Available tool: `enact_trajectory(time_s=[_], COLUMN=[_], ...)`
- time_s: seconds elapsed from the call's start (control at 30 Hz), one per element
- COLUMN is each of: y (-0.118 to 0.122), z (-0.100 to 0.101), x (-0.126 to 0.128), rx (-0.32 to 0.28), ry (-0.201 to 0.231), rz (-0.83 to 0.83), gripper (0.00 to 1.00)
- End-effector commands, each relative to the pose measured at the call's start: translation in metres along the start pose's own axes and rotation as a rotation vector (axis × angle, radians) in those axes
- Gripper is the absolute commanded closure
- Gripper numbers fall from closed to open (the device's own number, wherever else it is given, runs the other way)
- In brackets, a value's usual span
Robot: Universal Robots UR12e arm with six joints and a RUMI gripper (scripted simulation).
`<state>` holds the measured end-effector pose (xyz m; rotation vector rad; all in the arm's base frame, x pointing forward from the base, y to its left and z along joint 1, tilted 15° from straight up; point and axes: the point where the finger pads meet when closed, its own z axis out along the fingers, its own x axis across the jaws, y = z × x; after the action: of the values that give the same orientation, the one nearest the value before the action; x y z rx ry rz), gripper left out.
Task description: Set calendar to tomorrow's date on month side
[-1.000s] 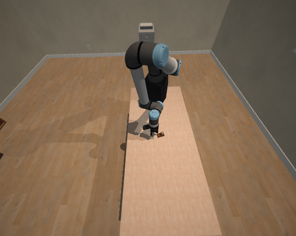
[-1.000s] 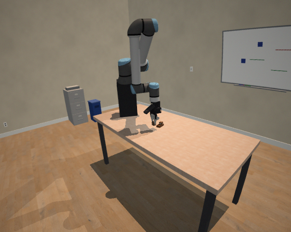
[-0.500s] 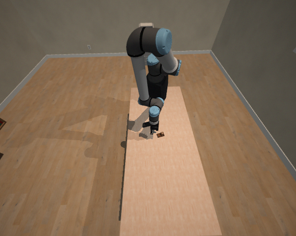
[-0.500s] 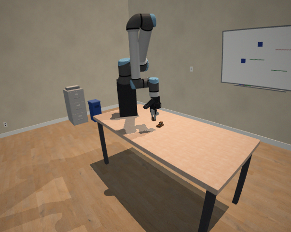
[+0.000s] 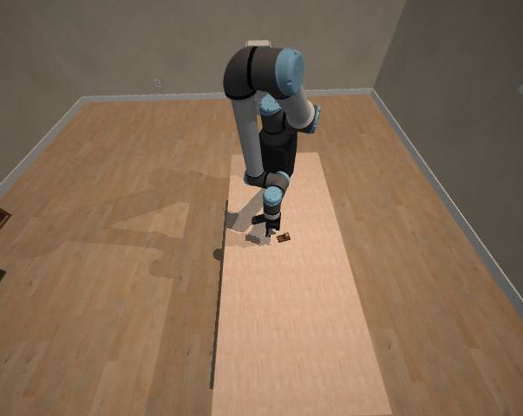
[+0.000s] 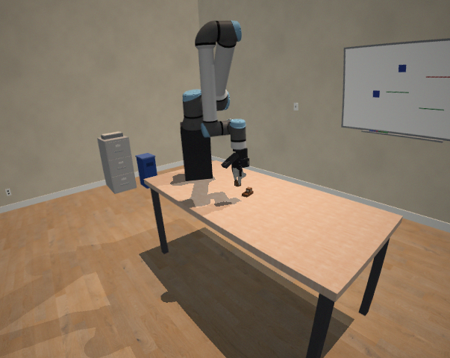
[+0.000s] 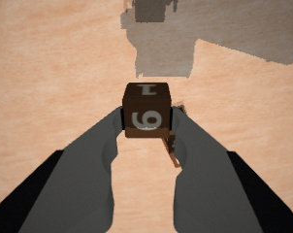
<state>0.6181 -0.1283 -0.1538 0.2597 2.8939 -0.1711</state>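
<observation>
Wrist view: the claw (image 7: pixel 146 127) pinches a dark brown number cube (image 7: pixel 146 111) between its grey fingers, lifted above the table (image 7: pixel 49 73). One face toward the camera shows a 6 or 9, the face above it a 1. The calendar tray (image 6: pixel 248 191) sits on the table just beside and below the claw. Risk: the ambiguous digit could end up upside down, or the cube could catch the tray rim and rest tilted.

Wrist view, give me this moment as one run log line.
gripper: shut on cube | cube: lifted clear of table | tray: on table beside gripper | cubes in tray: cannot tell
</observation>
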Motion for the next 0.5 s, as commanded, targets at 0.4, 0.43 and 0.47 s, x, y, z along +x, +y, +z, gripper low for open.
enact_trajectory(time_s=[0.4, 0.43, 0.47], y=[-0.0013, -0.0015, -0.0016], z=[-0.0004, -0.0004, -0.0004], x=[0.0013, 0.0016, 0.0018], rx=[0.000, 0.000, 0.000], ry=[-0.001, -0.001, -0.001], rz=[0.125, 0.143, 0.161], gripper=[0.89, 0.89, 0.89])
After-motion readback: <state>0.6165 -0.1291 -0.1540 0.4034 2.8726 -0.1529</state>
